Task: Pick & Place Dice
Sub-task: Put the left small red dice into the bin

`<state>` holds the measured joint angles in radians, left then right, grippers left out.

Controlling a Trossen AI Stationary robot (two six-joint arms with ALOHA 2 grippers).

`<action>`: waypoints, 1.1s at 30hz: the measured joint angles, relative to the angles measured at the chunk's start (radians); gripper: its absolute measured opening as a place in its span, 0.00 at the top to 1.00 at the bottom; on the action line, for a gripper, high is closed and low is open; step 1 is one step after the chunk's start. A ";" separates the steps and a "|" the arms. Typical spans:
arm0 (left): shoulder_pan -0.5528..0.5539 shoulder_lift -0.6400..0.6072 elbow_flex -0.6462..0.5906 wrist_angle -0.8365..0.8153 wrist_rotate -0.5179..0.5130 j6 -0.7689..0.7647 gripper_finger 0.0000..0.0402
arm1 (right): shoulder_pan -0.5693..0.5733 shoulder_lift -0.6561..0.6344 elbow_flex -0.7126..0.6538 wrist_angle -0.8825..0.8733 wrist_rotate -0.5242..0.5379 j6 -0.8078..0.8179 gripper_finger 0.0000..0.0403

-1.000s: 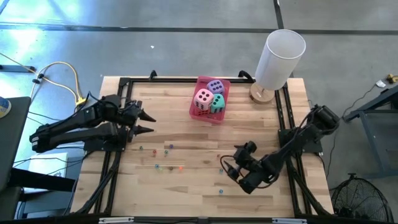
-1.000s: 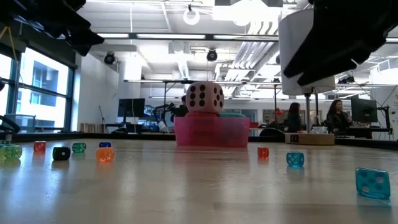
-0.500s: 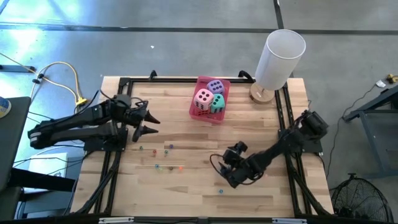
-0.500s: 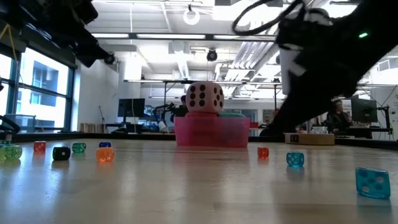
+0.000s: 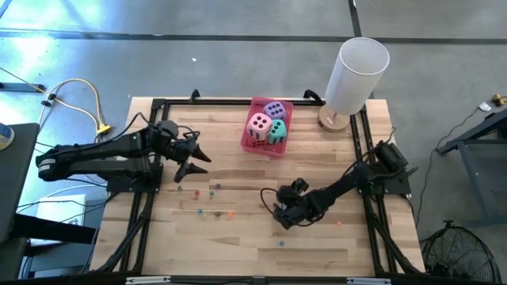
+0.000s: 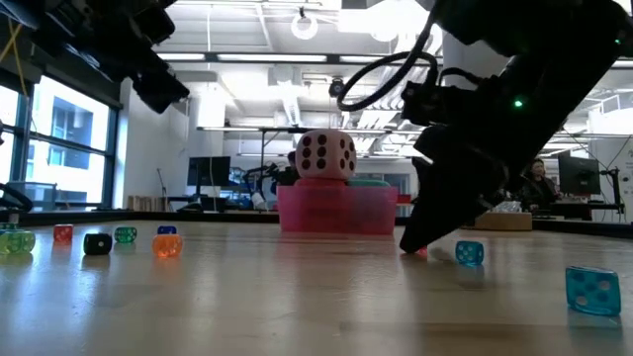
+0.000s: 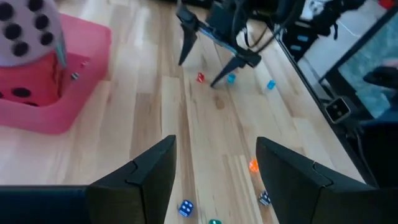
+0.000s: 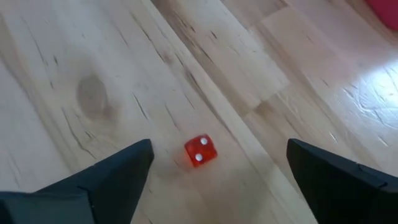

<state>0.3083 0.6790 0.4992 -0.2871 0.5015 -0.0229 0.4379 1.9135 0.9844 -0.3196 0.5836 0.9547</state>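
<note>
At the far middle of the desk [image 5: 238, 237], a pink translucent tray [image 5: 252, 143] is recorded, holding four soft cubes with dark pips: a pink die [image 5: 258, 125], a teal die, a purple die and a red die. The pink die is seen in the low view [image 6: 325, 155] rising above the tray wall, six pips facing the camera. A red soft cube can be made out under the pink die.

Small translucent dice [image 5: 207, 201] are scattered on the near half of the desk; a tiny red die [image 8: 201, 150] is shown by the right wrist view lying between the right gripper's spread jaws, untouched.

Right gripper [image 5: 282, 218]: jaws released, tips lowered to the desk just right of centre. Compared with a second ago, it has been moved leftward and downward from a raised position near the right rail.

Left gripper [image 5: 200, 157]: jaws parted, nothing held, hovering at the left side of the desk. It has been advanced toward the centre since the earlier frame.

A white cylinder [image 5: 356, 75] on a wooden base stands at the far right corner.
</note>
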 joint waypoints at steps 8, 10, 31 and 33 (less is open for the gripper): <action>-0.032 0.080 0.000 0.034 -0.006 0.027 0.47 | -0.001 0.004 -0.001 0.000 -0.005 0.004 0.25; -0.037 0.100 0.000 0.064 -0.006 0.034 0.47 | -0.001 0.004 -0.001 -0.002 -0.018 0.011 0.31; -0.039 0.322 0.000 0.295 0.000 0.044 0.47 | 0.001 -0.010 -0.004 -0.011 -0.026 -0.079 0.91; -0.041 0.345 0.000 0.319 0.006 0.040 0.47 | 0.000 -0.029 -0.007 -0.023 -0.002 -0.094 0.91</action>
<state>0.2675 1.0241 0.4994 0.0315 0.5071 0.0172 0.4383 1.8845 0.9772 -0.3428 0.5814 0.8611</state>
